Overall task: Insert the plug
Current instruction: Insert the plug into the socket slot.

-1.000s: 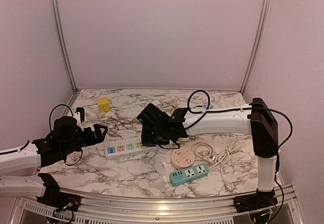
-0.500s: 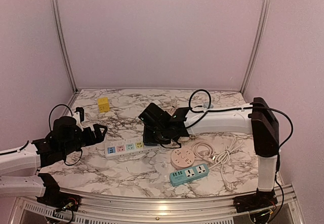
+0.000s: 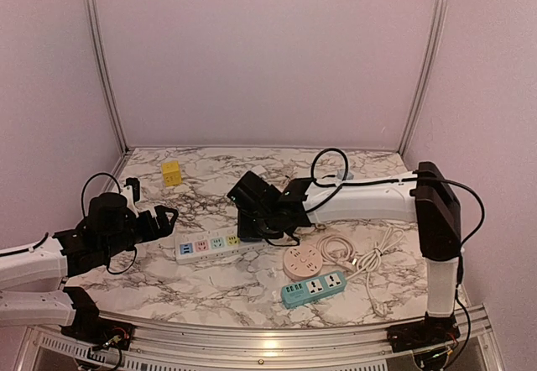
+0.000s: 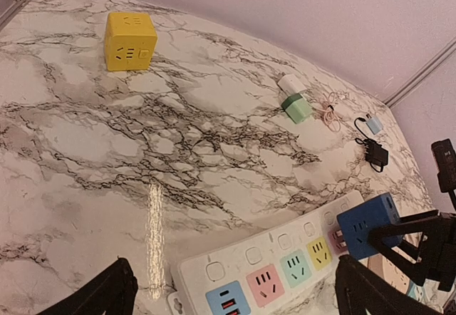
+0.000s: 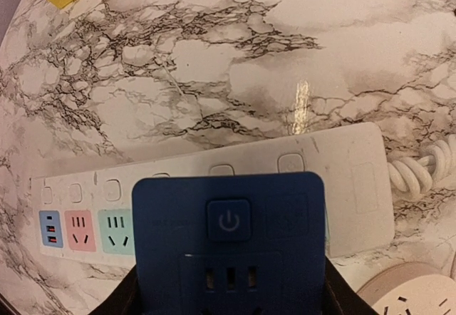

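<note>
Apparently the insertion is close but unfinished. Your right gripper (image 3: 254, 222) is clamped on the blue cube adapter (image 5: 228, 247) and holds it over the right-hand sockets of the white power strip (image 5: 353, 176). These views do not show whether its pins have entered. By my judgement, pressing it home and letting go are what is left. Your left gripper (image 3: 165, 222) hangs empty with its fingers spread wide, just off the strip's left end. The adapter is a smooth, matte plastic block with rounded corners and a square power button. The strip is a long, flat, glossy bar with pastel socket faces, lying on the marble-patterned table (image 4: 214, 144).
</note>
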`<state>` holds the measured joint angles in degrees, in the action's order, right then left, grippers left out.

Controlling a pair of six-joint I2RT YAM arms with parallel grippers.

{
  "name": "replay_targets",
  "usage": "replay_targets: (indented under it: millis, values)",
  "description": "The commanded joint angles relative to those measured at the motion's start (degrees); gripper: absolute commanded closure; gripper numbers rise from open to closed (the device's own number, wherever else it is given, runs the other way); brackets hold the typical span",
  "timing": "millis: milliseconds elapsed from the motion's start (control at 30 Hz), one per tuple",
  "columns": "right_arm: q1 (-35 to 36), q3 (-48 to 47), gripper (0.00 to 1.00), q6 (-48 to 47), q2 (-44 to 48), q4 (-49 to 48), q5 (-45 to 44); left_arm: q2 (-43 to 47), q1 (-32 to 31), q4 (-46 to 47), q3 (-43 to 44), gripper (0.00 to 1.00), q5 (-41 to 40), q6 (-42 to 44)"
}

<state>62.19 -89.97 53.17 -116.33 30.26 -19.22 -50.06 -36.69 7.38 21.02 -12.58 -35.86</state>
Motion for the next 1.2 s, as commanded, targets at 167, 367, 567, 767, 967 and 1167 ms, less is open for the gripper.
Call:
replay_targets:
  millis: [167, 367, 567, 767, 967, 1167]
  values:
    - [2.6, -5.1, 1.00, -0.9, -5.9, 5.9, -5.9, -0.2, 0.3, 0.0, -0.2, 0.01, -0.8, -0.7]
    - [3.1, -4.5, 1.00, -0.5, -7.1, 5.7, -4.8, 0.1, 0.3, -0.1, -0.4, 0.01, -1.1, -1.3]
    - [2.8, -5.6, 1.00, -2.0, -9.9, 7.2, -5.0, 0.2, 0.3, -0.5, -0.4, 0.01, -1.1, -1.4]
    - [2.4, -8.1, 1.00, -5.7, -14.7, 9.9, -2.7, 0.6, 0.3, -1.2, -0.4, 0.01, -1.3, -1.2]
    - [1.9, -10.2, 1.00, -9.2, -17.2, 11.5, 0.2, 1.0, 0.3, -1.5, -1.2, 0.01, -1.7, -1.0]
    - [1.0, -15.4, 1.00, -15.8, -19.0, 16.1, 3.1, 0.5, 0.4, -1.3, -1.0, 0.01, -2.2, -0.3]
